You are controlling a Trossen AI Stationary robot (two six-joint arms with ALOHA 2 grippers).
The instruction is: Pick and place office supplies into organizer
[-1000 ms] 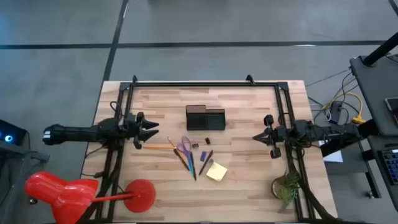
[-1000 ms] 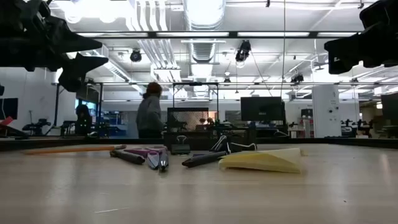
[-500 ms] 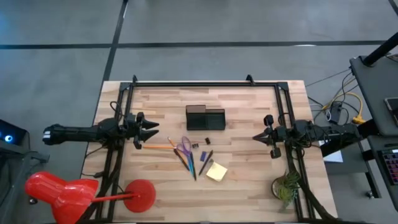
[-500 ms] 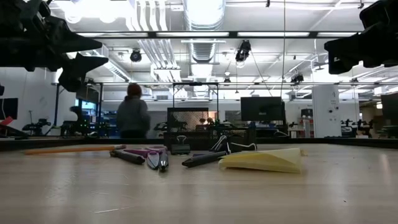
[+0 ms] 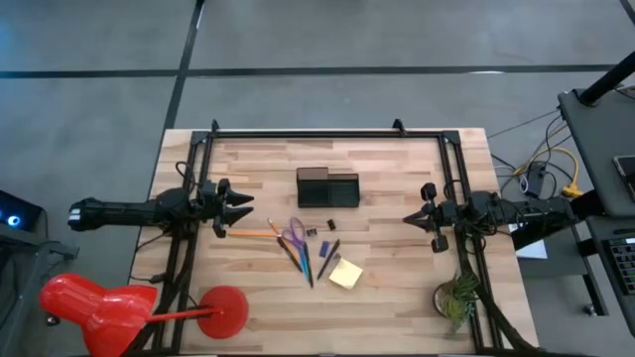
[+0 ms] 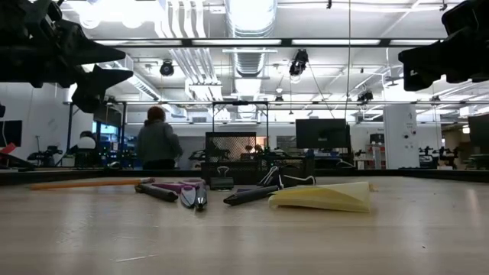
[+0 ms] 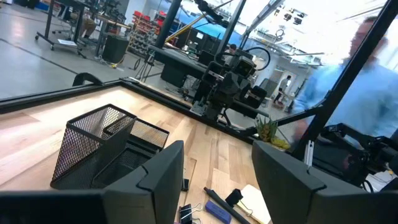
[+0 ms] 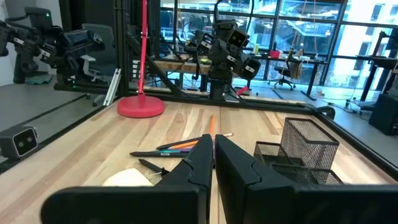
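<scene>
High view showed the pencil [image 5: 252, 234] lying left-right, its near end just right of the left gripper [image 5: 241, 207], whose jaws stood part open and empty. Far across the bench [image 5: 397, 288], the right gripper [image 5: 412, 219] had its jaws closed on nothing.

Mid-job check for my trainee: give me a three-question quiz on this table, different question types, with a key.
1. True or false: the organizer already holds the orange pencil.
2. Which gripper is open? A) left gripper B) right gripper
3. Fill in: the yellow sticky-note pad lies on the ____.

Key:
1. False; the pencil lies on the table.
2. A; the right gripper is shut and holds nothing.
3. Table, nearer the front edge than the organizer.
</scene>
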